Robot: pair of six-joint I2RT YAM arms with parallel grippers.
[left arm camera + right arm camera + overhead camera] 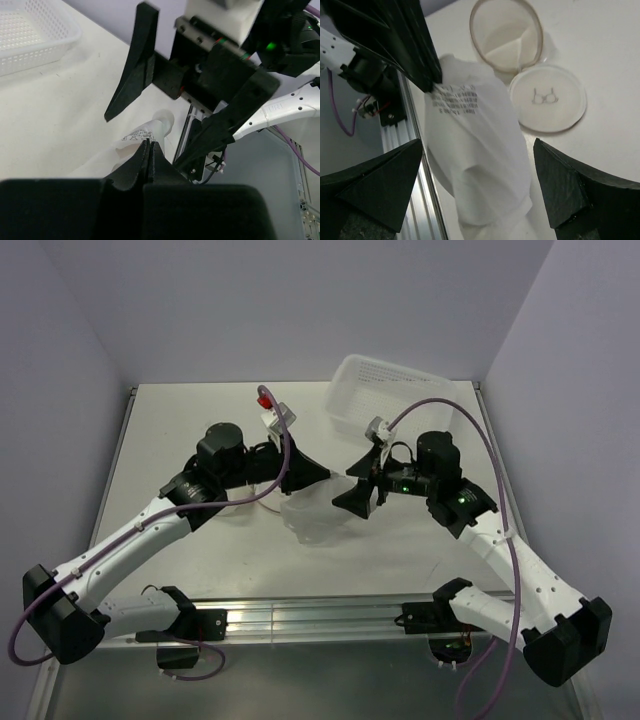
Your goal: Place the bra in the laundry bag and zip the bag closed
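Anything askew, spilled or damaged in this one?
Nothing stands out. The soft white fabric bra hangs from the shut left gripper, printed label showing; the open right gripper sits beside it. The round translucent mesh laundry bag lies open on the table, disc lid flat beside it.

Cloth, mesh and plastic on a matt off-white desk (180,430).
The soft white fabric bra (475,150) looks thin and smooth, with grey care text printed on it. The round translucent white mesh laundry bag (495,25) has a beige cloth rim and a fine-woven disc lid (547,97). The white perforated plastic basket (30,35) is slightly glossy. The right arm's black plastic fingers (375,180) are matt and faintly grainy. The ribbed metal rail (320,618) has a dull sheen.
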